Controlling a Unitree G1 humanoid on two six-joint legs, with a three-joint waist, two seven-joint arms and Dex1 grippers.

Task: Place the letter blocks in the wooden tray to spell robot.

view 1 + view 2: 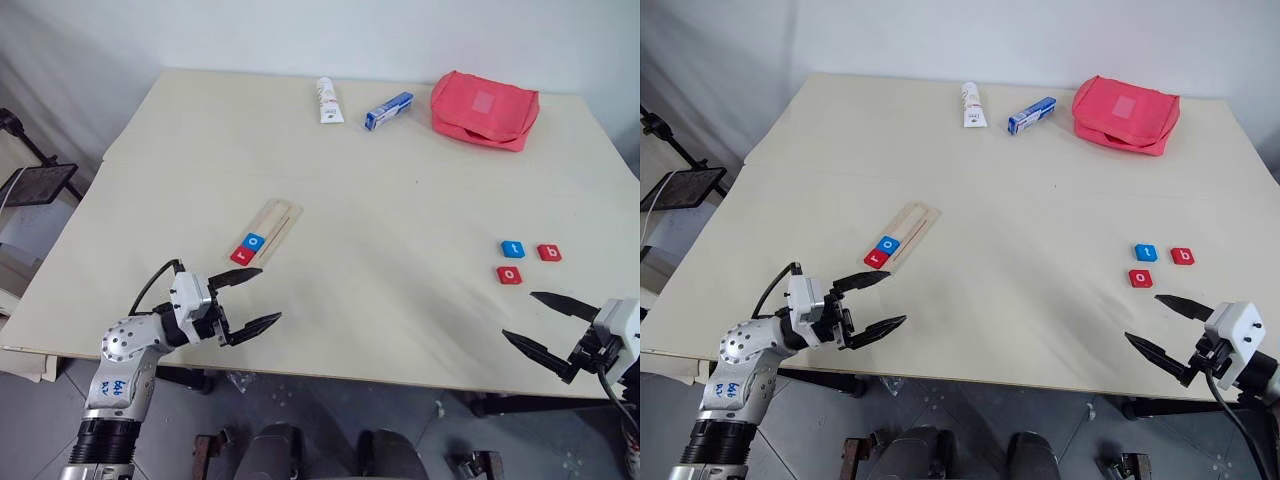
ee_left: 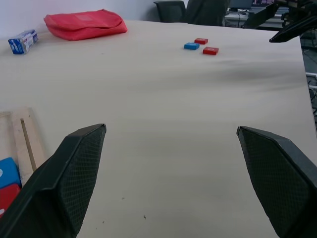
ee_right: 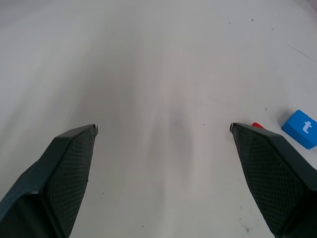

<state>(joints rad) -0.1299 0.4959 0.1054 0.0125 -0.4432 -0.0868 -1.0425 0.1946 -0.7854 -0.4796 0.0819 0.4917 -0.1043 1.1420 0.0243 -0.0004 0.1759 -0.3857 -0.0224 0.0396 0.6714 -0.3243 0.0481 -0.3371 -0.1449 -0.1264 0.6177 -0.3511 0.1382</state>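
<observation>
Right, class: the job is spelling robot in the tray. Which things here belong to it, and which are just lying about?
Belongs to the job:
wooden tray, already holding red r and blue o
blue t, red b, red o

Lying about:
white tube
blue-and-white box
red pouch

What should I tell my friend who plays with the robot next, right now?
Left gripper: open, empty, near the table edge just below the wooden tray.
Right gripper: open, empty, near the loose blocks.
Done: red "r" block and blue "o" block sit in the tray's near end.
Left: red "b" block, red "o" block and blue "t" block lie on the table on the robot's right. They go in the tray in that order.
</observation>
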